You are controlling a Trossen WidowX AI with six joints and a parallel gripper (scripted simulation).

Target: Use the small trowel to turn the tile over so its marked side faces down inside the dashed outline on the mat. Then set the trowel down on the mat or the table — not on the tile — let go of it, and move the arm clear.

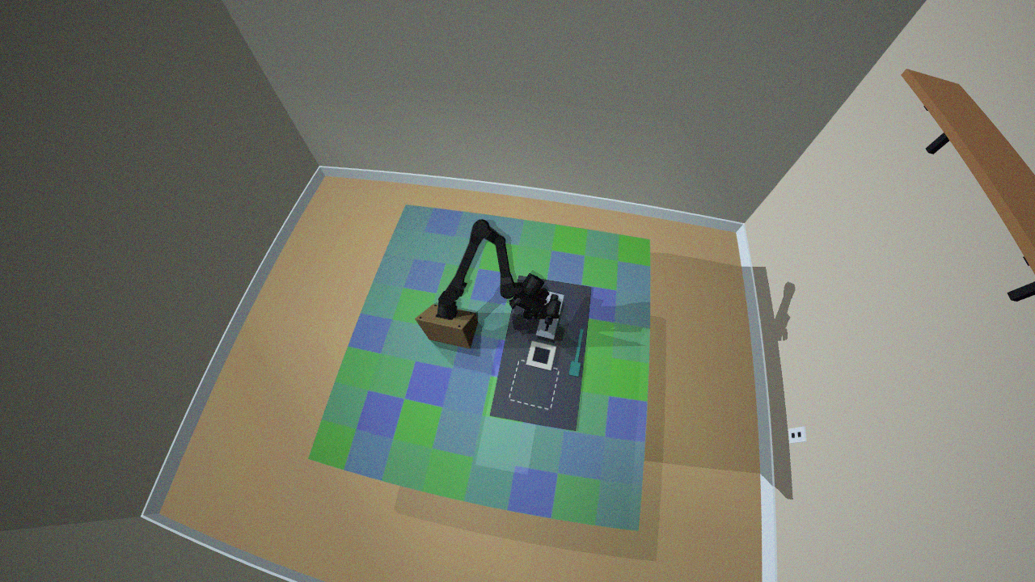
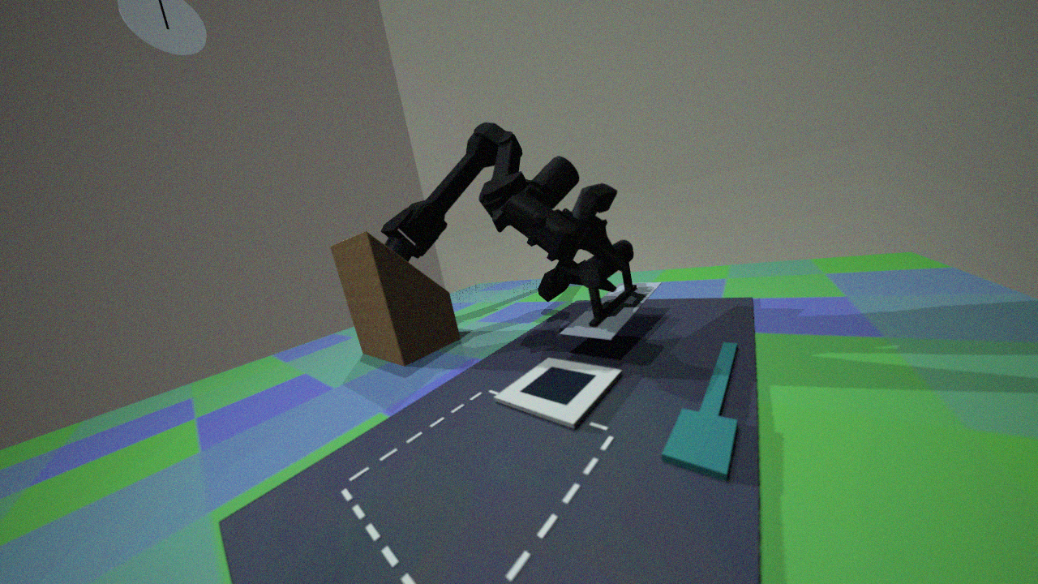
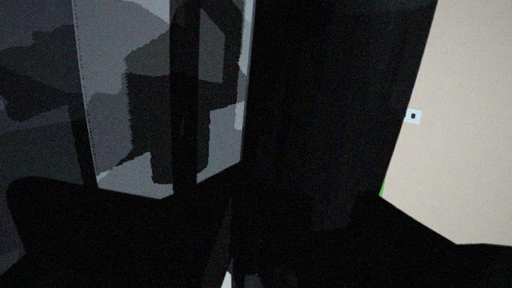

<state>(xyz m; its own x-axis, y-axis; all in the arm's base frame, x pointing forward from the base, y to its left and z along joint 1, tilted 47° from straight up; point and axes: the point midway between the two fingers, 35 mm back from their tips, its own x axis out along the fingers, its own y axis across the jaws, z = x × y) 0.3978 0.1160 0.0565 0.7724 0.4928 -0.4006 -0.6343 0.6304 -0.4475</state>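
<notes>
From my station I have the jointed black robot arm (image 1: 470, 262) (image 2: 456, 178) rising off its wedge-shaped brown wooden block (image 1: 448, 332) (image 2: 388, 312), bent at a high elbow, with the forearm folding down and the wrist reaching forward and low over the dark grey rectangular mat (image 1: 568, 408) (image 2: 653, 537). My black parallel pincer (image 1: 552, 306) (image 2: 589, 268) (image 3: 292, 174) is partly open, closed around the raised black handle of the flat grey trowel with a rectangular blade (image 1: 547, 333) (image 2: 586, 332) (image 3: 224, 136). The exterior view shows me the blade hanging tilted above the mat, its edge near the tile lower than its far end, its shadow falling beneath, between it and the tile. The wrist view is mostly black handle and fingers, so I cannot tell exactly how the fingers meet the grip

The square white-bordered tile (image 1: 531, 354) (image 2: 576, 414) lies flat on the mat, its dark square marking facing up. It sits mostly outside the white dashed outline (image 1: 530, 404) (image 2: 570, 493), overlapping one edge, and the trowel is apart from it. A teal paddle-shaped tool with a square blade (image 1: 574, 368) (image 2: 701, 439) lies flat beside the tile, near the mat's long edge, on the green-and-blue checked surface (image 1: 376, 412) (image 2: 871, 465) that carries everything
</notes>
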